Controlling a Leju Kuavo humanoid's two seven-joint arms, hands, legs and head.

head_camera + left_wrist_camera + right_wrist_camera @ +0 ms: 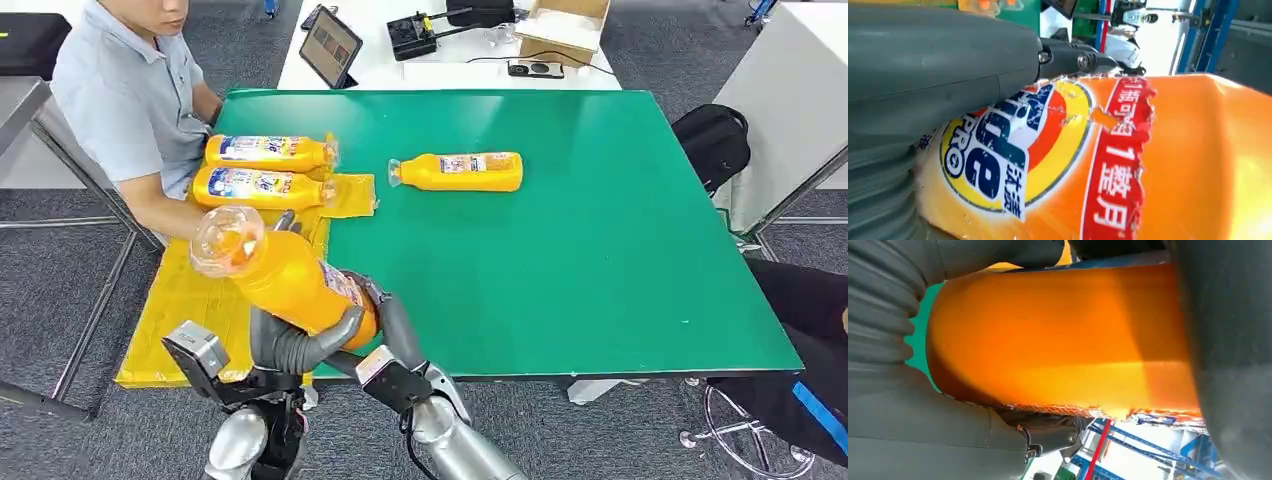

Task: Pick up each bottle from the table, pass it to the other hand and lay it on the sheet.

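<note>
Above the green table's (560, 250) near edge, both hands (300, 345) (395, 325) clasp one orange bottle (285, 275).

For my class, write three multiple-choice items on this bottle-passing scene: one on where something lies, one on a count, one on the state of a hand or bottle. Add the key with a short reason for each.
1. Where does the lone bottle lie?
A. On the bare green table
B. On the yellow sheet
C. On the floor

2. How many bottles lie on the yellow sheet?
A. None
B. Two
C. Four

3. What is the state of the raised bottle?
A. Lying flat on the table
B. Standing on the sheet
C. Gripped by both hands above the table's near edge

Key: 1 A, it lies on the green table, apart from the sheet. 2 B, two lie side by side at the sheet's far end. 3 C, the left hand and right hand both wrap its body.
</note>
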